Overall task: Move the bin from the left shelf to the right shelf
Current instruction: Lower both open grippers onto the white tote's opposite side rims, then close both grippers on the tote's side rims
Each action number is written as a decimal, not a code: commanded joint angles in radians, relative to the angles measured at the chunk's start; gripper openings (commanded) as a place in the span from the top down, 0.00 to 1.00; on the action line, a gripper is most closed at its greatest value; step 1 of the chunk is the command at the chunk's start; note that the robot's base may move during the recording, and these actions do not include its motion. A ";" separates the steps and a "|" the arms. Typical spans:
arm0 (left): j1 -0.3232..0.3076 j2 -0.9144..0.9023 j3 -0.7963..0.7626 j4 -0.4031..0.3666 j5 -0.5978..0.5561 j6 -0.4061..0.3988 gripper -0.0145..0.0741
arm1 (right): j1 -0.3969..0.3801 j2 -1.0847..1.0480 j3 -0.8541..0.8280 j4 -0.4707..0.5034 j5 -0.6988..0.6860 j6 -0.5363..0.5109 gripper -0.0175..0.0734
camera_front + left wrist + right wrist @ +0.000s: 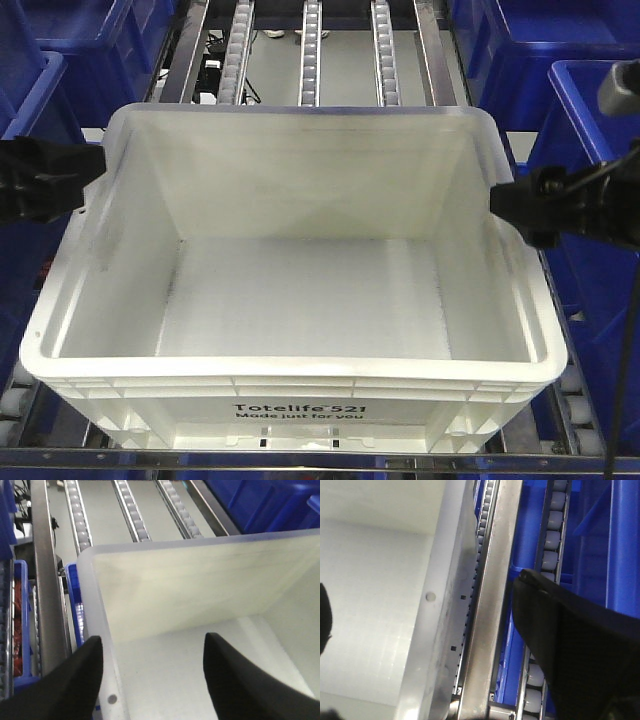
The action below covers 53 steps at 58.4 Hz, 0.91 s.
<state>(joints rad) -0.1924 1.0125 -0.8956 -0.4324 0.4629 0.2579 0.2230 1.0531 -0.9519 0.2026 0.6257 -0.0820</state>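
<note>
The bin (pixel 290 368), a large white empty crate with black "Totelife 521" print on its front, sits on the roller shelf and fills the middle of the front view. My left gripper (pixel 70 182) is at its left rim. In the left wrist view this gripper (pixel 153 638) is open, with one black finger outside the bin's left wall (pixel 92 595) and the other over the bin's floor. My right gripper (pixel 515 205) is at the right rim. It (pixel 422 595) is also open, straddling the bin's right rim (pixel 440 580), its outer finger (pixel 565 645) over the neighbouring lane.
Blue crates (pixel 590 100) stand close on the right and more (pixel 40 60) on the left. Roller tracks (pixel 313 50) run away behind the bin. A steel rail (pixel 487 605) runs tight along the bin's right side, another (pixel 45 580) along its left.
</note>
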 commanded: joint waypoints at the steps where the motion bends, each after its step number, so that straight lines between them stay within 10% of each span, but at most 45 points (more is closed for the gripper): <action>1: -0.003 0.030 -0.060 -0.007 -0.024 -0.009 0.36 | -0.004 0.018 -0.086 -0.006 -0.020 0.013 0.09; 24: 0.012 0.126 -0.094 0.149 -0.014 -0.165 0.36 | -0.004 0.127 -0.198 -0.009 0.053 0.013 0.11; 53: 0.012 0.206 -0.094 0.139 0.062 -0.165 0.36 | -0.004 0.224 -0.198 0.040 0.079 0.016 0.14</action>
<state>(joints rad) -0.1809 1.2238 -0.9535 -0.2769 0.5622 0.1020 0.2230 1.2901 -1.1167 0.2140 0.7499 -0.0685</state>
